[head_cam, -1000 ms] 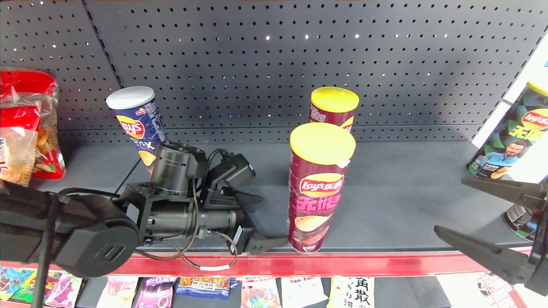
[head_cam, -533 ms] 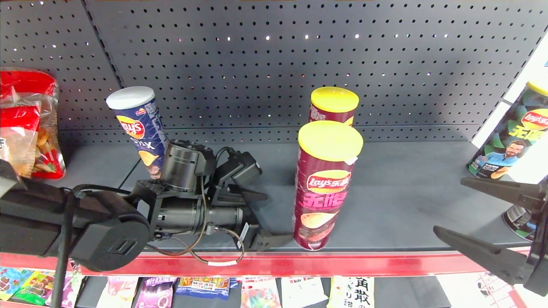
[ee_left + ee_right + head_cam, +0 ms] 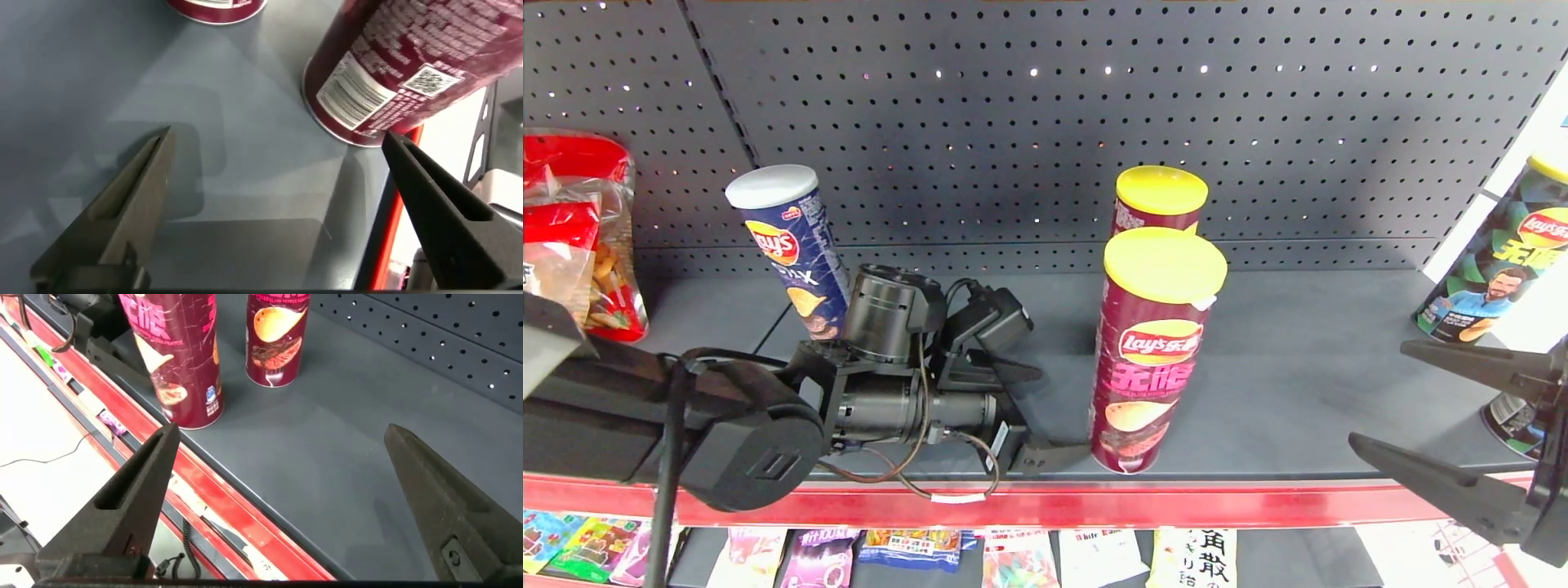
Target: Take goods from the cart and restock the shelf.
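On the grey shelf (image 3: 1298, 367), close to its red front strip (image 3: 1176, 506), the front maroon can (image 3: 1152, 359) with the yellow lid stands on its foot, with its long axis vertical as far as I can judge. A second maroon can (image 3: 1160, 200) stands directly behind it, near the perforated back wall.

The left gripper (image 3: 1062, 412) lies low over the shelf and points toward the robot's right, at the foot of the front can. Its jaws are spread wide and hold nothing. In the left wrist view the can (image 3: 368, 90) is just past the fingertips and is not centred in the gap of the gripper (image 3: 278, 135). It sits toward the finger on the front-edge side. That fingertip is touching the foot or just beside it, and I cannot tell which.

The right gripper (image 3: 1380, 394) hangs well apart on the right, also wide open and empty. The left arm is clearly the nearer one.

I judge that a move straight back along its own axis would leave the can standing, while a sideways move could tip it.
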Controlling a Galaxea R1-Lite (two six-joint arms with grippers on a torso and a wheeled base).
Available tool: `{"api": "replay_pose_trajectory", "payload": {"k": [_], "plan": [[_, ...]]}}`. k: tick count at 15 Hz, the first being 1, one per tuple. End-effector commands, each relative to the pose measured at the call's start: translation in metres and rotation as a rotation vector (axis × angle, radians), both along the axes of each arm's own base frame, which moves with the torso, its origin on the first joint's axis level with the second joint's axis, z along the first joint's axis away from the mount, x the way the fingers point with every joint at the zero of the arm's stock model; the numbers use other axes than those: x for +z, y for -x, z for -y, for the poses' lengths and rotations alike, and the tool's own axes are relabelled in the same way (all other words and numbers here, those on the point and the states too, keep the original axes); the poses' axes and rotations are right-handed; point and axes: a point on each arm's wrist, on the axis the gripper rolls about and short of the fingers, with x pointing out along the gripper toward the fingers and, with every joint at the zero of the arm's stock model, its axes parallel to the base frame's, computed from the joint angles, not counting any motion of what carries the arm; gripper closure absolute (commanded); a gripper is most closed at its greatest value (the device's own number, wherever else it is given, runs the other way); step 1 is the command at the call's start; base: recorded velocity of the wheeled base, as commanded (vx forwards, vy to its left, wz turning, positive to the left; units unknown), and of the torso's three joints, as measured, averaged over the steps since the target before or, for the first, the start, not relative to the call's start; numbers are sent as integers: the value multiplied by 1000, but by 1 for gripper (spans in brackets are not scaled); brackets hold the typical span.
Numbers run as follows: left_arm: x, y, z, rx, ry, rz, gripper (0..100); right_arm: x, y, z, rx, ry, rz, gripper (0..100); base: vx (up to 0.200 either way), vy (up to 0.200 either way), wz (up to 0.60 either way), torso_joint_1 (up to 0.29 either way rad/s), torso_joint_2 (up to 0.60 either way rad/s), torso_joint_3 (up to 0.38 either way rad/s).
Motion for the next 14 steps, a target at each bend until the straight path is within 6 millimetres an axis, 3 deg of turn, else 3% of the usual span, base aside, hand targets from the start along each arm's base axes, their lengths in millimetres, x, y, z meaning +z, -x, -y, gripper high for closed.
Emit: {"api": "replay_pose_trajectory", "payload": {"k": [1,4,6,9,10,11,14], "plan": [[0,0,0,1,0,0,0,-1,0,0,1,1,-3,0,0,0,0,0,0,0],[10,6,-6,22,7,26,0,-11,4,2,1,13,-26,0,0,0,0,0,0,0],[27,25,-24,92,10,73,0,-19,15,7,2,15,-22,0,0,0,0,0,0,0],[51,66,-54,180,22,158,0,-26,35,18,-39,-1,26,0,0,0,0,0,0,0],[58,88,-73,290,-13,197,0,-29,46,26,-124,-6,65,0,0,0,0,0,0,0],[59,94,-77,320,-25,202,0,-28,48,27,-136,-10,77,0,0,0,0,0,0,0],[68,161,-126,443,-122,193,0,-36,77,45,-299,-23,108,0,0,0,0,0,0,0]]}}
